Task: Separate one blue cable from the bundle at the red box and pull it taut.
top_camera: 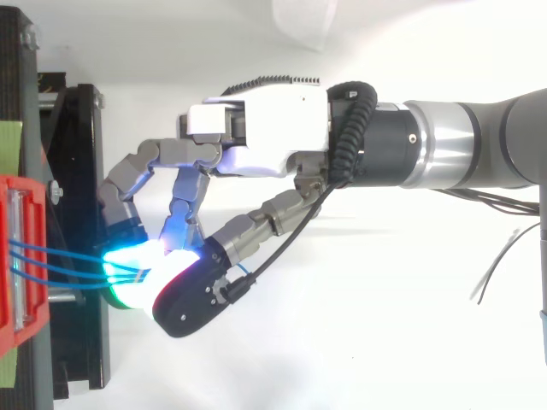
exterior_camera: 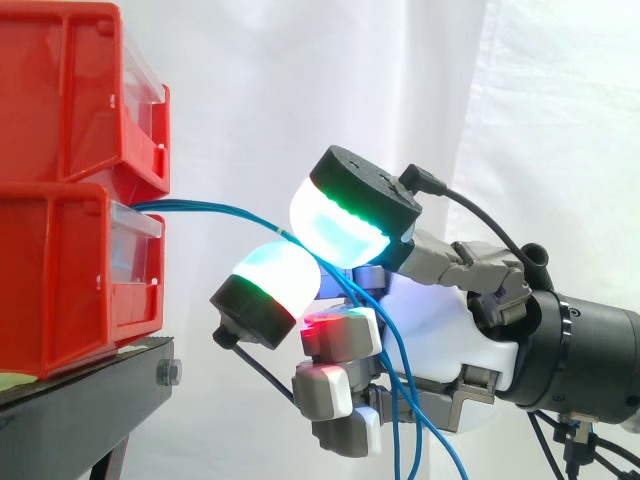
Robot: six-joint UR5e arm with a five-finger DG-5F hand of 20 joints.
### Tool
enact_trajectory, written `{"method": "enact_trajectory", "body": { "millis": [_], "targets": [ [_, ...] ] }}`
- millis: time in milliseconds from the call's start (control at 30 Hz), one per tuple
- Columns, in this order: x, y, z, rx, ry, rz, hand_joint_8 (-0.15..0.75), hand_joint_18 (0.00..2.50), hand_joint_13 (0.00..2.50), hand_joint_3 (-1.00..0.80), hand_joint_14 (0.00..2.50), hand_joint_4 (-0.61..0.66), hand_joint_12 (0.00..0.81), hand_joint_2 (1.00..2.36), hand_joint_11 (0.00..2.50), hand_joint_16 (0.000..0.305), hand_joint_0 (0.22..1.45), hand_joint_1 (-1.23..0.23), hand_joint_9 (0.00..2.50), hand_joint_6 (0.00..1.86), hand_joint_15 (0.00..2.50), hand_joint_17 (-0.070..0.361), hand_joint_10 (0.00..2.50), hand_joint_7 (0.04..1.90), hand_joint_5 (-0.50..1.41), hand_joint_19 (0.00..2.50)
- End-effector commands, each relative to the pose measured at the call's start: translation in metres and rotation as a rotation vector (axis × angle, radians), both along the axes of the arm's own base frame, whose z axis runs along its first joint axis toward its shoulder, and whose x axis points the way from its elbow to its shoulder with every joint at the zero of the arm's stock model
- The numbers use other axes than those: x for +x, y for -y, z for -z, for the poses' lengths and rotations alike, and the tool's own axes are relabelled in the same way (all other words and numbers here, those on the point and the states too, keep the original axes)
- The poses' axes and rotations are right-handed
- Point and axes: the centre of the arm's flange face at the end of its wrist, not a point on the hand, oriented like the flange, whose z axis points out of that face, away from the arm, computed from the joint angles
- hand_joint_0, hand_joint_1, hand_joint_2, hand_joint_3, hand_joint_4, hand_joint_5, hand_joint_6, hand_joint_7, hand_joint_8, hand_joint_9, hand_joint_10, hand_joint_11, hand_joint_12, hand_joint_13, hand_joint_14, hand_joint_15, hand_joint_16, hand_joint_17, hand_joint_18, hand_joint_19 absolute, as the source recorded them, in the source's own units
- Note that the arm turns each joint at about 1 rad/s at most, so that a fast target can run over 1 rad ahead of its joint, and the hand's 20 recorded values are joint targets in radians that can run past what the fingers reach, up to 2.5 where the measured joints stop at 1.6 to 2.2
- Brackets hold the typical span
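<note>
Just right of the stacked red bins (exterior_camera: 70, 280), the hand (exterior_camera: 430, 330) pinches the blue cables (exterior_camera: 200, 207) between two glowing pads (exterior_camera: 335, 225), one above and one below. The cables leave the front of the lower bin, run almost level to the pads, then hang loose past the palm. The bins rest on a black stand (exterior_camera: 90, 385). I cannot tell how many strands are in the pinch.

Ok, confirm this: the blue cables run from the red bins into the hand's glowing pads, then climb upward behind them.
Not quite. Past the pads of the hand, the blue cables hang downward, as the side view shows. They do run from the red bins.
</note>
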Motion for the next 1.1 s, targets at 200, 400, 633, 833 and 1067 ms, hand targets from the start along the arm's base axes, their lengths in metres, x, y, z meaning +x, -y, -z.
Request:
{"method": "enact_trajectory", "body": {
  "millis": [200, 400, 633, 833, 1067],
  "targets": [
    [0.0000, 0.0003, -0.0001, -0.001, 0.001, 0.001, 0.432, 1.14, 1.14, -0.50, 0.02, 0.20, 0.383, 1.00, 0.93, 0.052, 0.71, -0.90, 1.25, 0.86, 0.60, 0.116, 0.01, 1.14, -0.18, 0.72],
    [-0.0003, 0.0003, 0.0003, -0.002, -0.002, 0.001, 0.448, 1.17, 1.16, -0.50, 0.02, 0.23, 0.404, 1.00, 0.90, 0.056, 0.52, -0.71, 1.28, 0.85, 0.61, 0.126, 0.01, 1.09, -0.17, 0.75],
    [0.0004, 0.0015, -0.0011, -0.001, 0.005, 0.002, 0.437, 1.13, 1.15, -0.48, 0.02, 0.17, 0.389, 1.00, 0.89, 0.052, 0.63, -0.64, 1.28, 0.82, 0.61, 0.117, 0.01, 1.12, -0.15, 0.78],
    [0.0002, 0.0003, -0.0006, -0.001, 0.001, 0.001, 0.437, 1.13, 1.11, -0.17, 0.02, 0.18, 0.399, 1.02, 0.92, 0.053, 0.62, -0.83, 1.20, 0.84, 0.60, 0.120, 0.01, 1.21, -0.17, 0.77],
    [0.0004, 0.0015, -0.0011, -0.001, 0.005, 0.002, 0.416, 1.12, 1.07, -0.43, 0.02, 0.21, 0.397, 1.01, 0.97, 0.053, 0.70, -0.92, 1.13, 0.87, 0.60, 0.120, 0.01, 1.14, -0.19, 0.73]
  ]
}}
